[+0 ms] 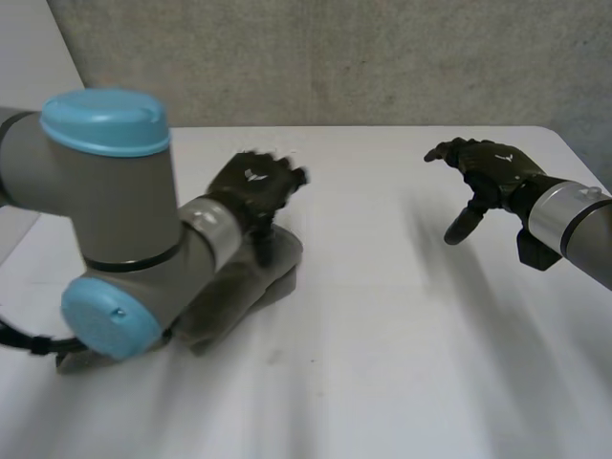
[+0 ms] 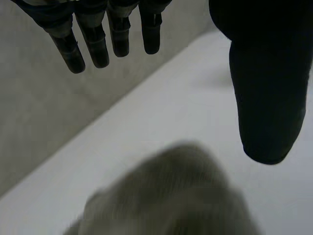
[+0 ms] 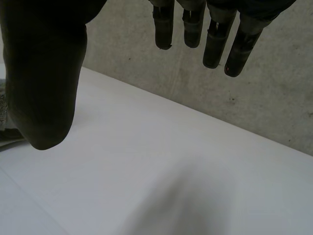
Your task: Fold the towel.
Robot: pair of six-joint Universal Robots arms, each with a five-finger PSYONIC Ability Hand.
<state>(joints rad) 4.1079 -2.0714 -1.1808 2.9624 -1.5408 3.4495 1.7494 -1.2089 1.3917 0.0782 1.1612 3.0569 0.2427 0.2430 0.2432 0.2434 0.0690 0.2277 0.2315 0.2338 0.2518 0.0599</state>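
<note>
A: Nearest the lens was the left arm (image 1: 105,210), its blue-capped joints lying across part of the towel (image 1: 251,275). How did the towel look?

B: It was a grey, bunched heap on the white counter (image 1: 382,363), half hidden beneath that arm. I could not pick out a clean edge or corner.

A: And the left hand (image 1: 256,191)?

B: It hovered just above the towel's far end, not touching it. Its wrist view showed the fingers (image 2: 98,46) straight and the thumb (image 2: 266,98) held apart, with nothing between them.

A: The right hand (image 1: 486,172)?

B: It was well apart from the towel, off to the towel's right, over bare counter. Its fingers were loosely spread, the thumb was out, and it carried nothing.

A: How did you expect the towel to handle?

B: I judged it soft, light and limp. It would sag from wherever it was pinched and drag on the counter rather than slide. It was not fragile, so a firm pinch would do no harm.

A: Where would you take hold?

B: At 2 corners of 1 edge, 1 per hand, with the cloth nipped between thumb and fingers. As the towel lay, the corners looked buried, so the heap probably needed spreading first.
</note>
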